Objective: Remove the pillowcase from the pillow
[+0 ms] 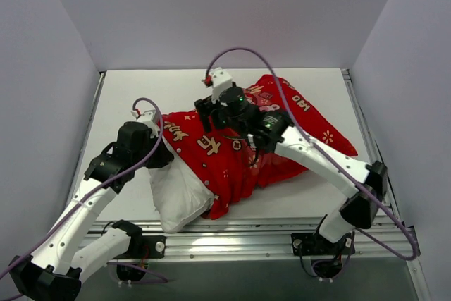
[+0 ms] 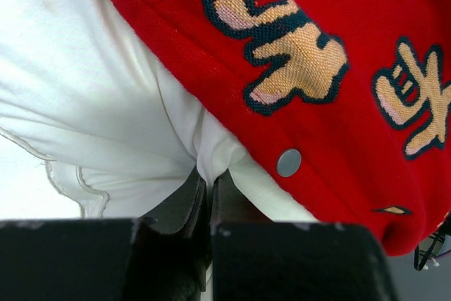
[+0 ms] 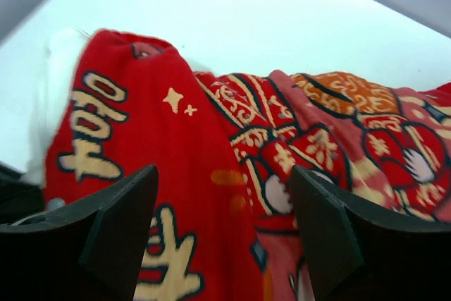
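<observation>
Top external view: the pillowcase (image 1: pixel 232 156) lies crumpled across the middle of the white desk (image 1: pixel 134 93), running from the left arm's wrist to the far right side, with its gold characters and printed figures facing up. The pillow (image 1: pixel 176 195) sticks out of the cover's near left end as a plump white corner pointing toward the arm bases. The rest of it is hidden inside the red fabric. Both arms reach in over the cover, the left from the near left and the right from the near right, with its wrist above the cover's far middle part.

Left wrist view: the left gripper (image 2: pixel 209 180) has its jaws drawn almost together, pinching a fold of the pillow's white fabric just below the cover's red hem. A grey snap (image 2: pixel 288 162) sits on that hem close above the pinch, beside the large gold lettering. A stitched white seam of the pillow curls at the lower left.

Right wrist view: the right gripper (image 3: pixel 222 199) stands wide, its two dark jaws far apart, with bunched red cloth rising between them. I cannot tell whether either jaw touches the fabric.
</observation>
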